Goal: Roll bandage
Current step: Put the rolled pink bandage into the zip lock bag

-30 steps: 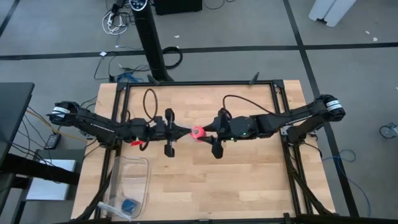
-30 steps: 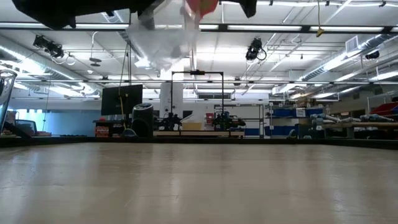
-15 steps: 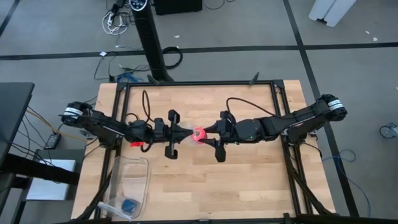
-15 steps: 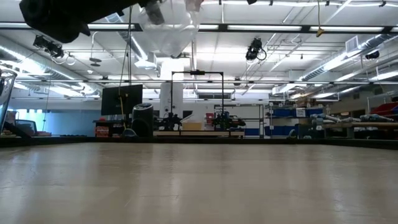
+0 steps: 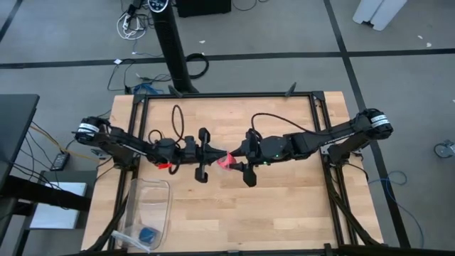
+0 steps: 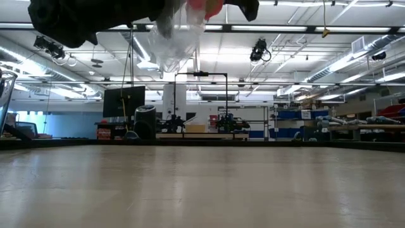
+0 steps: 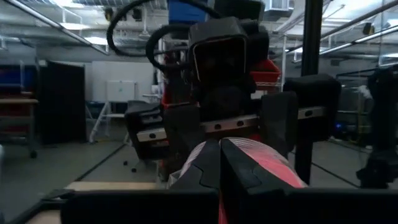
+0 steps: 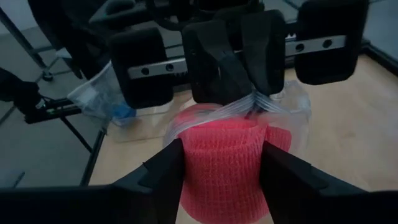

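Note:
The bandage (image 8: 221, 155) is a compact pink-red roll held in the air over the middle of the table (image 5: 284, 213). A clear plastic bag (image 8: 292, 106) wraps loosely around the roll and hangs below it in the low view (image 6: 174, 38). My right gripper (image 8: 221, 171) comes from the table's right with one finger on each side of the roll. My left gripper (image 8: 249, 93) comes from the left, facing it, and is shut on the bag. In the high view both grippers meet at the roll (image 5: 226, 163). My left gripper pinches the bag's clear edge (image 8: 252, 107) between its two shut fingers, close above the roll, reaching in about level from the table's left. The plastic there is gathered into creases; the rest hangs slack. My right gripper pinches the bandage roll by its two opposite sides (image 8: 186, 162) between its fingers (image 8: 165, 168). It reaches in from the table's right, slanting slightly down. The roll is lifted clear of the table.
A clear plastic tray (image 5: 162, 186) stands at the near left of the table, with a small blue object (image 5: 147, 234) by its near end. Black frame rails (image 5: 227, 96) run along the table's far and side edges. Bare wood lies below both grippers.
My left gripper has moved toward the table's right, closer to the right gripper and the roll, staying shut on the bag. The hanging bag has swung a little. The roll stays lifted between the two grippers.

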Robot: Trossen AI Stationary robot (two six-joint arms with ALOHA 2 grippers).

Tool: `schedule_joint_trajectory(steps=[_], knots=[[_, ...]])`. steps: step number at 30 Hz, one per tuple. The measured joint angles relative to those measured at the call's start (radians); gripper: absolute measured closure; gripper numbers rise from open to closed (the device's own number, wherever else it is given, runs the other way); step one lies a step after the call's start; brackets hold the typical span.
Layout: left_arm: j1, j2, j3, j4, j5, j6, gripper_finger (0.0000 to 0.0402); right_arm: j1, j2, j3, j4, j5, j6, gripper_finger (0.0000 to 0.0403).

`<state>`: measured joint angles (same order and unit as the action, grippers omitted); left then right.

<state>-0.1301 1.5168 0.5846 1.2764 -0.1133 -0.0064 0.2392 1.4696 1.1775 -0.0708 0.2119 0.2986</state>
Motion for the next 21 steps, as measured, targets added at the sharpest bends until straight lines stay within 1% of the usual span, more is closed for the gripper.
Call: schedule_joint_trajectory(steps=[3,6,9,11,14,16,18,21], knots=[[0.016,0.017,0.003,0.004,0.05,-0.038,0.04,-0.005,0.002,0.016,-0.041,-0.017,0.021,0.023],[0.018,0.017,0.004,-0.013,0.07,-0.049,0.04,-0.034,0.005,0.019,-0.058,-0.069,0.069,0.0247],[0.022,0.018,0.004,-0.024,0.077,-0.052,0.04,-0.054,0.006,0.019,-0.065,-0.086,0.101,0.0246],[0.021,0.018,0.004,-0.026,0.079,-0.056,0.04,-0.057,0.006,0.019,-0.063,-0.09,0.112,0.0231],[0.02,0.035,-0.009,0.025,0.083,-0.058,0.04,-0.057,0.005,0.019,-0.064,-0.093,0.127,0.0199],[0.02,0.059,-0.019,0.085,0.086,-0.068,0.04,-0.05,0.0,0.02,-0.06,-0.086,0.127,0.0176],[0.024,0.087,-0.033,0.146,0.109,-0.098,0.04,-0.046,-0.006,0.02,-0.06,-0.084,0.126,0.0157],[0.026,0.135,-0.047,0.252,0.135,-0.134,0.04,-0.044,-0.021,0.021,-0.062,-0.074,0.117,0.0136]])
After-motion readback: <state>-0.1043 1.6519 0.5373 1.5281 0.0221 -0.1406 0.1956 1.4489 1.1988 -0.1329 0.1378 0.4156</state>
